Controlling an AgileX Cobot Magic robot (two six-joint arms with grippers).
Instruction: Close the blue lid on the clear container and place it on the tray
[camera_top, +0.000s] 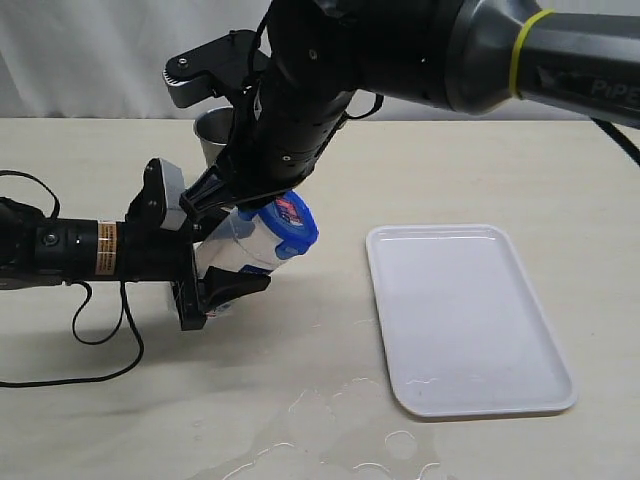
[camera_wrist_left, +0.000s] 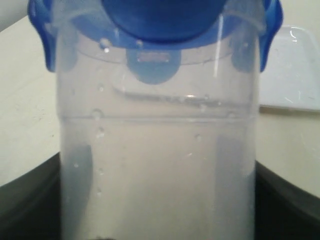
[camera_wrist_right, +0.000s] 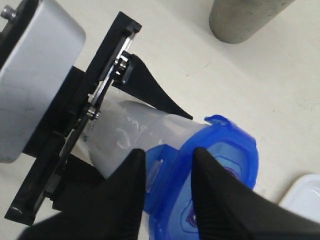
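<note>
The clear container hangs tilted above the table, my left gripper shut around its body. In the left wrist view the container fills the frame between the dark fingers. The blue lid sits on its mouth, flaps hanging over the rim. My right gripper comes down from above. Its black fingertips straddle the lid's edge, one over a side flap, one over the top face. The white tray lies flat to the right, with nothing on it.
A steel cup stands behind the arms, also in the right wrist view. Spilled water spreads on the table near the front edge, left of the tray's near corner. A black cable loops below the left arm.
</note>
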